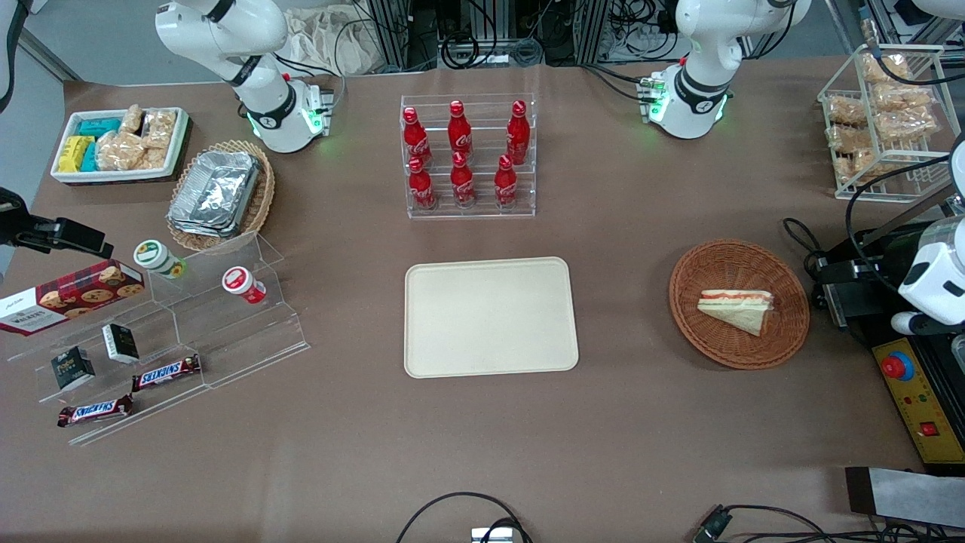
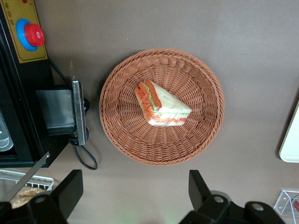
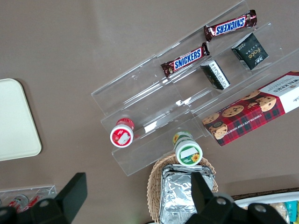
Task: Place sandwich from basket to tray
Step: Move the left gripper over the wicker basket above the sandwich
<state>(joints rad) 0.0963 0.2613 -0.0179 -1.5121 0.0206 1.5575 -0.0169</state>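
sandwich to tray: status at start, nothing moved yet

item 1, sandwich [image 2: 161, 105]: wedge, clear-wrapped, white bread w/ red-orange + pale filling. lies flat in the basket, roughly mid-floor. sits ahead of the jaws and well below them, lined up w/ the gap between the two fingers. untouched, no contact.

item 2, basket [image 2: 117, 130]: round reddish-brown wicker, on the bench. holds only the sandwich. whole rim shows in the left wrist view, so the jaws hang above and just off its rim, not inside it.

item 3, tray [image 1: 490, 317]: cream-beige rect., rounded corners, low rim, nothing on it. mid-bench, well apart from the basket, toward the parked arm's end from the jaws. only one corner of it shows in the left wrist view.

item 4, gripper [image 2: 133, 196]: jaws spread wide, holding nothing; both fingertips [image 2: 70, 189] dark, clear of all things. in the front view only part of the arm shows at the frame edge, near the basket; the fingers show there too.

progress (est.): approx. zero. done: arm poised over the basket area, jaws ready. left: drop into the basket, close on the wedge, lift clear of the rim, carry across bare bench to the tray, set down, let go.

note: wedge tapers to a thin point + wrap prob. slick, so grip across the thick end looks safer.
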